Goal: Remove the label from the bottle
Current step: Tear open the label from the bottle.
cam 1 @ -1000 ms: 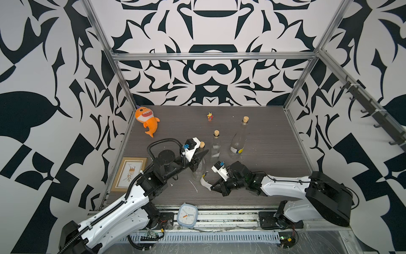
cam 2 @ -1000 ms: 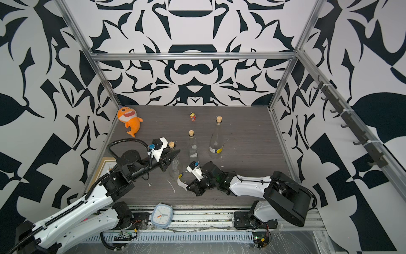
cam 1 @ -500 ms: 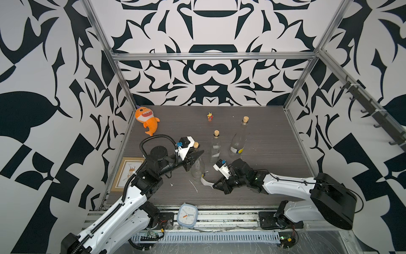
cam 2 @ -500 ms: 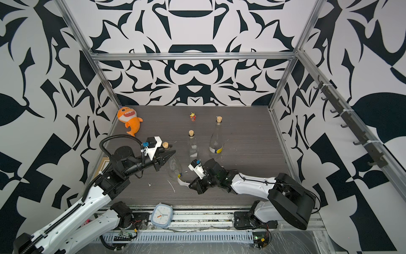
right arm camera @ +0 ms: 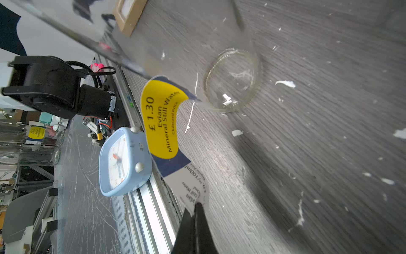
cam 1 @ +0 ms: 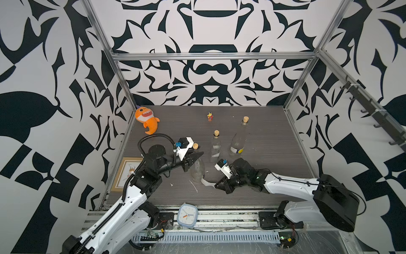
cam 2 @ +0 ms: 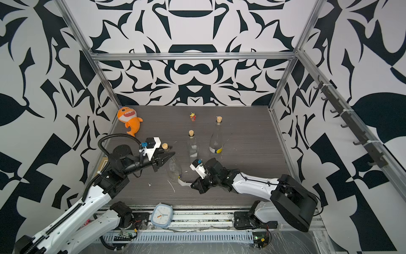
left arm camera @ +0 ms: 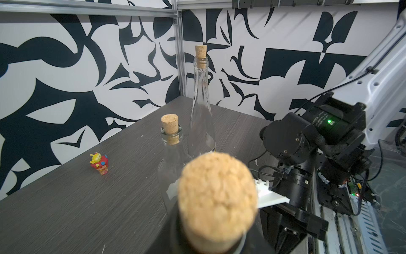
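On the grey table (cam 1: 263,136), right gripper (cam 1: 217,185) pinches the label (right arm camera: 162,123) beside the bottle (cam 1: 197,170) clamped by left gripper (cam 1: 197,155).

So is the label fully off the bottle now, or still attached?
Still attached, partly peeled. In the right wrist view one end of the label clings to the bottle while the right gripper pinches the other end.

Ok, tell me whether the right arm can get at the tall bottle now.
Probably not yet: the right gripper is shut on the label, partly peeled off the bottle that the left gripper holds. The tall bottle stands close by, nothing between.
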`<action>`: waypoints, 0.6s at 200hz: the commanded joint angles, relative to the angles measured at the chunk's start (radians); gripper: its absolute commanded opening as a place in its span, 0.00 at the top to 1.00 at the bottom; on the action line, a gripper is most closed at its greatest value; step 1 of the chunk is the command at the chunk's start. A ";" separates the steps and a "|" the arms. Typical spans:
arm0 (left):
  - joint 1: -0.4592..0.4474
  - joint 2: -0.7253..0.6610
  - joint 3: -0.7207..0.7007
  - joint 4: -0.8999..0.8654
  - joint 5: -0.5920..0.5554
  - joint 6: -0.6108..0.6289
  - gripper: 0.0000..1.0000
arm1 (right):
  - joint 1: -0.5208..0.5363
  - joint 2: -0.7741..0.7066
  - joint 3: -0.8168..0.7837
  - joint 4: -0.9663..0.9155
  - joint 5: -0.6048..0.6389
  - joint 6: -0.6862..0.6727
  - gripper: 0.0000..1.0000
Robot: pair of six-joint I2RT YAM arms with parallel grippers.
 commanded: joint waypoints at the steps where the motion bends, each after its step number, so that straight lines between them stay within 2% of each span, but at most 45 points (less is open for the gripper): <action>1: 0.010 0.000 -0.001 -0.081 0.037 0.000 1.00 | -0.012 -0.040 0.012 -0.022 -0.013 -0.026 1.00; 66: 0.012 -0.016 -0.003 -0.088 -0.011 0.002 1.00 | -0.019 -0.069 0.007 -0.062 -0.007 -0.038 1.00; 120: 0.024 -0.042 0.019 -0.115 -0.162 -0.008 1.00 | -0.045 -0.101 0.013 -0.105 0.004 -0.053 1.00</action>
